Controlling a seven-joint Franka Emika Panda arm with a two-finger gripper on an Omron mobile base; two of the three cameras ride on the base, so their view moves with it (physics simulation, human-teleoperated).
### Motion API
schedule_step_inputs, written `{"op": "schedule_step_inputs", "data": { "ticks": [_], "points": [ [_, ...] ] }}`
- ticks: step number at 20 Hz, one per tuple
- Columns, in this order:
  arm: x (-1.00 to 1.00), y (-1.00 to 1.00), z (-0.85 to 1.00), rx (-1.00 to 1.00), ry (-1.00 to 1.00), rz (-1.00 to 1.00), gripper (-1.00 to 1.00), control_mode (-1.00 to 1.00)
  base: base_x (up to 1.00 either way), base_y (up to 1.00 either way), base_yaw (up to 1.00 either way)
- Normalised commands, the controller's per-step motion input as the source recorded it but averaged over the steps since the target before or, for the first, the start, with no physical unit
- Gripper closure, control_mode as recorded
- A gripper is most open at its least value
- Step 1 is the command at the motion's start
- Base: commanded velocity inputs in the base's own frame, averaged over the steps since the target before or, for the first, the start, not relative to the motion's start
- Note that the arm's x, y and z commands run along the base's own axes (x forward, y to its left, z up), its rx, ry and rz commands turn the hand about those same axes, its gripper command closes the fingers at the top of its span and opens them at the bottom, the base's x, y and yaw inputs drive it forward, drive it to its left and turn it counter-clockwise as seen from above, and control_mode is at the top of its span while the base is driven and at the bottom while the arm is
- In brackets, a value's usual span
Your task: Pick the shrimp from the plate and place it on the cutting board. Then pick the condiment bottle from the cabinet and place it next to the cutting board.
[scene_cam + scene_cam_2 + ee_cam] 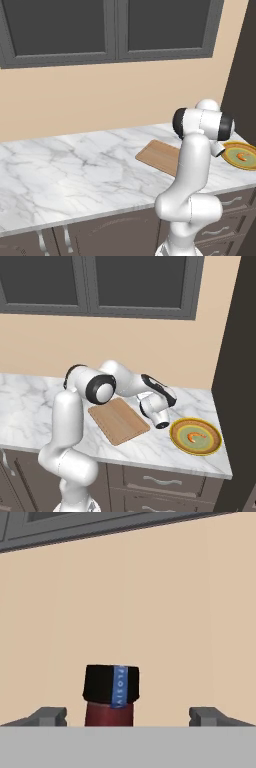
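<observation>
Hand [128,717]: fingers wide apart, either side of the bottle, not touching it.
Bottle [110,694]: upright (black cap, blue stripe).
Shrimp [196,436]: on plate [176,440].
Board [119,420]: on table [30,401], left of plate.

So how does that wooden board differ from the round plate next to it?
The cutting board is rectangular, while the plate is round. The board is plain light-brown wood; the plate has an ochre rim and a green ring. The board's top is bare, whereas the plate carries a small orange shrimp. The board is also the larger of the two. Both lie flat on the marble counter.
</observation>
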Motion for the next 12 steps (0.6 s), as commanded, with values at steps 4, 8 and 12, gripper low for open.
{"op": "schedule_step_inputs", "data": {
  "ticks": [4, 8, 12],
  "points": [
    [-0.07, 0.0, 0.0, 0.0, 0.0, 0.0, -1.0, -1.0, 0.0, 0.0, 0.0],
    [-0.12, 0.0, 0.03, 0.0, -0.01, 0.0, -1.0, -1.0, 0.0, 0.0, 0.0],
    [-0.13, 0.0, 0.03, 0.0, -0.02, 0.0, -1.0, -1.0, 0.0, 0.0, 0.0]
  ]
}}
